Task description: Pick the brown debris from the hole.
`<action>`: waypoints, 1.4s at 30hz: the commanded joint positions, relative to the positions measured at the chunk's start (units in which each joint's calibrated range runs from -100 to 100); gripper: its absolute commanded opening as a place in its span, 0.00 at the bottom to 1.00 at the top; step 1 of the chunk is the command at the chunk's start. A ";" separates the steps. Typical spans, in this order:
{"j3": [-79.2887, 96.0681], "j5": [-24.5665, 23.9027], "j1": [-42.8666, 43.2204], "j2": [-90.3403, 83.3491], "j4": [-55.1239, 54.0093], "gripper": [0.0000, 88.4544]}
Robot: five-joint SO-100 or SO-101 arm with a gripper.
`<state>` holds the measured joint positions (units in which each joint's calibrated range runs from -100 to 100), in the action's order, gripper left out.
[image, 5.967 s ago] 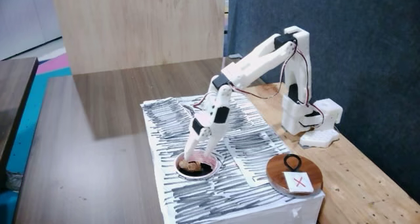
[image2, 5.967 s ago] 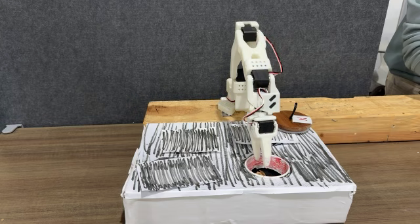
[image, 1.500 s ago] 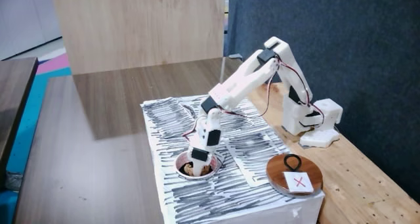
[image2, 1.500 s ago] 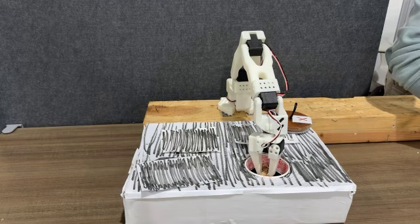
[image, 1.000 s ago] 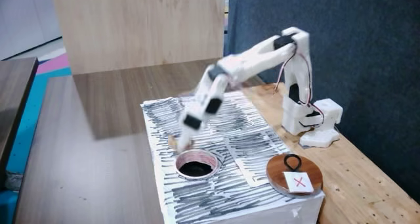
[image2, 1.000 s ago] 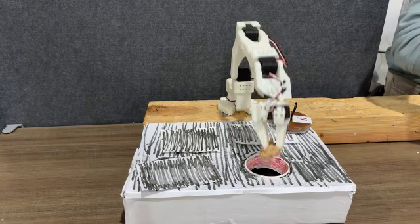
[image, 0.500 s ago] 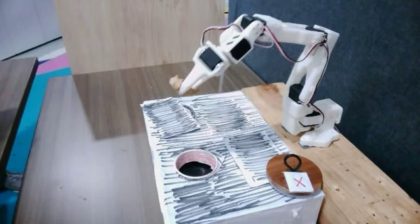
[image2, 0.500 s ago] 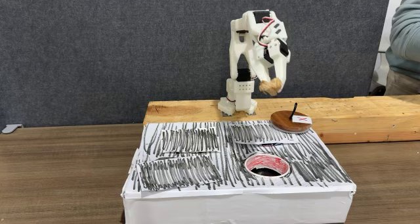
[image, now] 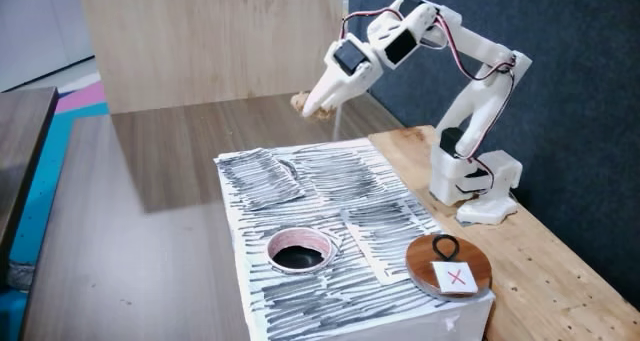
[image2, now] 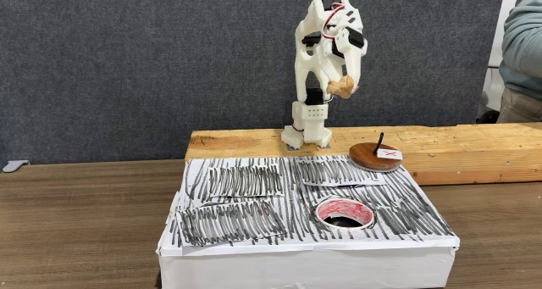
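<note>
Both fixed views show, nearest the camera, a white box [image2: 305, 259] papered on top with black-and-white streaked sheets [image: 300, 181], rough scribbled lines running across them. Set into the top is the hole [image2: 345, 213], a round dark opening with a pale pinkish rim, lying low and right of centre in one fixed view and low at centre in the other [image: 299, 252]. Just beyond it, a round wooden disc [image: 448, 266] with a black ring and a red X card sits at the box's corner beside a long wooden plank [image2: 440, 149]. On that plank stands the white arm's base [image: 470, 186]. High in the upper centre of both views, the gripper [image2: 340, 84] is pinched on the brown debris [image2: 342, 88], a lumpy tan clump [image: 300, 103] well above the box and far from the hole. Behind hangs a dark grey felt wall [image2: 144, 60]; a person's sleeve [image2: 521, 47] shows at the right edge.
</note>
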<state>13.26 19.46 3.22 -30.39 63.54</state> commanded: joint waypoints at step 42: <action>11.02 -6.58 -29.46 -1.94 -0.10 0.09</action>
<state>24.40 12.57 -26.25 -31.06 63.54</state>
